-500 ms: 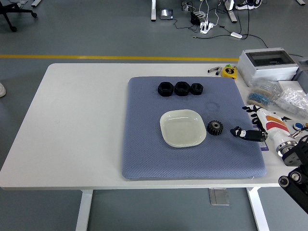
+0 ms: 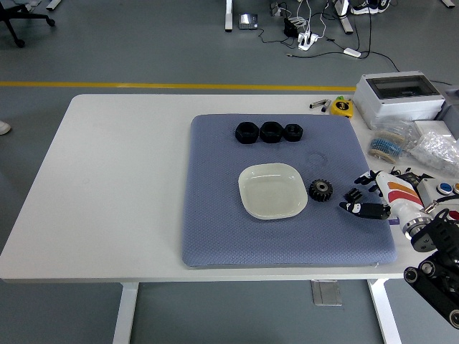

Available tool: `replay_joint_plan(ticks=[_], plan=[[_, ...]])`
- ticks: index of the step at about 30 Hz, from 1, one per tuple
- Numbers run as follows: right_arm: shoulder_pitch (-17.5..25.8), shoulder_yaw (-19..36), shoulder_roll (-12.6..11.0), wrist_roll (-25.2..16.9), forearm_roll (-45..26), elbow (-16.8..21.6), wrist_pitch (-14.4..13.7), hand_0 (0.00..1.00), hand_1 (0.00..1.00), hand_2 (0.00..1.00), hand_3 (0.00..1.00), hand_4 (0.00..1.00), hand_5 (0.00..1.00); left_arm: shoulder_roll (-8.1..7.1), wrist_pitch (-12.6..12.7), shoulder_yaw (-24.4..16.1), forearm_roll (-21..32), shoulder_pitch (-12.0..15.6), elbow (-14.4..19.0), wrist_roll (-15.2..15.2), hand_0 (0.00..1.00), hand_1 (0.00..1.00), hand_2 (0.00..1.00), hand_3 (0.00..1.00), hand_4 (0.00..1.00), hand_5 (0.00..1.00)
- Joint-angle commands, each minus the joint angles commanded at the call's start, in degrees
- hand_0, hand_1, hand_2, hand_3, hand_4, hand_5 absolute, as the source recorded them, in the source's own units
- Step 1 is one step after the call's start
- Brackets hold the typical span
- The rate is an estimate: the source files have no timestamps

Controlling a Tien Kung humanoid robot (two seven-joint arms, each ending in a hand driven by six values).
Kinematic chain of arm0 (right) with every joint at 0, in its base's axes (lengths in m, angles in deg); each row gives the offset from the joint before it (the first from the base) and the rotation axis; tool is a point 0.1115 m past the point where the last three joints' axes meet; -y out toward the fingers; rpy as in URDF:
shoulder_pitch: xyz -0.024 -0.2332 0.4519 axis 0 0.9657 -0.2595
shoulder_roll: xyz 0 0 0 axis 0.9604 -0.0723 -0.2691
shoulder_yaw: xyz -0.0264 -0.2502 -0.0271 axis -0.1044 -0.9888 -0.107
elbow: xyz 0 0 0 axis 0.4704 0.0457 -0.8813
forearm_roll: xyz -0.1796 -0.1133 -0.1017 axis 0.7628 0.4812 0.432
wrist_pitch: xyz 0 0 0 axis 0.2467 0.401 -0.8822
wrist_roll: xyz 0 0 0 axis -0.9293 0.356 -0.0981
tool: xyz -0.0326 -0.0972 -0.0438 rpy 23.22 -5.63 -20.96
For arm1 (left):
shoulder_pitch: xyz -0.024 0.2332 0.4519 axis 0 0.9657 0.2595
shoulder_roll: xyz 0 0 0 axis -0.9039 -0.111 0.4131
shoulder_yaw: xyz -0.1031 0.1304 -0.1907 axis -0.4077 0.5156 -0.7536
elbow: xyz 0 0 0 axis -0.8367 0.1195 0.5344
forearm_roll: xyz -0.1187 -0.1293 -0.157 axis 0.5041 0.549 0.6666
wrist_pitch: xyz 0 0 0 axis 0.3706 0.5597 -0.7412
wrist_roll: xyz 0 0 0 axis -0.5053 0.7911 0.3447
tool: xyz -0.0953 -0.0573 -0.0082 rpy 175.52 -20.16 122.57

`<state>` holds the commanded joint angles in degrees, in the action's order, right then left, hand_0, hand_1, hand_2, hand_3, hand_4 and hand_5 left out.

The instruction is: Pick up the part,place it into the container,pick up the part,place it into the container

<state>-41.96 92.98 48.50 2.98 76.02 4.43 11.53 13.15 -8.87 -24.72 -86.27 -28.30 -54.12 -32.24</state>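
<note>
A small black gear point(image 2: 320, 190) lies on the blue-grey mat point(image 2: 215, 229), just right of a pale square dish point(image 2: 272, 190) that holds nothing. Three black nuts point(image 2: 270, 132) stand in a row near the mat's far edge. My right hand point(image 2: 362, 198) comes in from the right over the mat's right part, a short way right of the gear and not touching it. Its black fingers point(image 2: 364, 210) are spread and hold nothing. The left arm does not show.
At the table's right end stand a grey box with a clear lid point(image 2: 399, 97), plastic bags of small parts point(image 2: 422, 147) and a yellow tape measure point(image 2: 342, 107). The white table point(image 2: 122, 179) stretches left of the mat.
My right hand has moved slightly left and toward the near edge, closer to the gear, and its fingers have spread wider. The gear, dish and nuts have not moved.
</note>
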Motion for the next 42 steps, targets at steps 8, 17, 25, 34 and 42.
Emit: replay_joint_plan(ticks=[8, 17, 25, 34, 42], plan=[[-1.6, -2.3, 0.5, -1.1, -2.3, -3.2, -2.2, 0.349, 0.437, 0.487, 0.467, 0.983, 0.461, 0.14, -0.1, -0.6, -0.8, 0.0, 0.0, 0.2, 0.697, 0.728, 0.745, 0.636, 0.665, 0.643], [-2.2, -4.0, 1.1, -2.3, -4.5, -5.6, -4.2, 0.28, 0.349, 0.446, 0.45, 0.927, 0.473, 0.22, -0.2, -1.1, -1.4, 0.0, 0.0, 0.4, 0.697, 0.728, 0.745, 0.637, 0.663, 0.642], [-2.8, -5.5, 1.5, -3.3, -6.3, -6.7, -6.7, 0.244, 0.316, 0.422, 0.439, 0.824, 0.47, 0.22, -0.3, -1.5, -2.1, 0.1, 0.1, 0.6, 0.697, 0.728, 0.745, 0.635, 0.663, 0.644], [-3.7, -7.0, 1.8, -3.5, -6.6, -8.9, -7.6, 0.178, 0.266, 0.381, 0.411, 0.77, 0.422, 0.2, -0.3, -1.6, -2.4, 0.1, 0.1, 0.7, 0.697, 0.727, 0.743, 0.635, 0.663, 0.645], [-3.6, -7.4, 1.7, -3.8, -6.0, -9.2, -6.6, 0.081, 0.174, 0.296, 0.328, 0.721, 0.426, 0.21, -0.4, -1.7, -2.6, 0.1, 0.1, 0.8, 0.697, 0.727, 0.744, 0.635, 0.661, 0.642]])
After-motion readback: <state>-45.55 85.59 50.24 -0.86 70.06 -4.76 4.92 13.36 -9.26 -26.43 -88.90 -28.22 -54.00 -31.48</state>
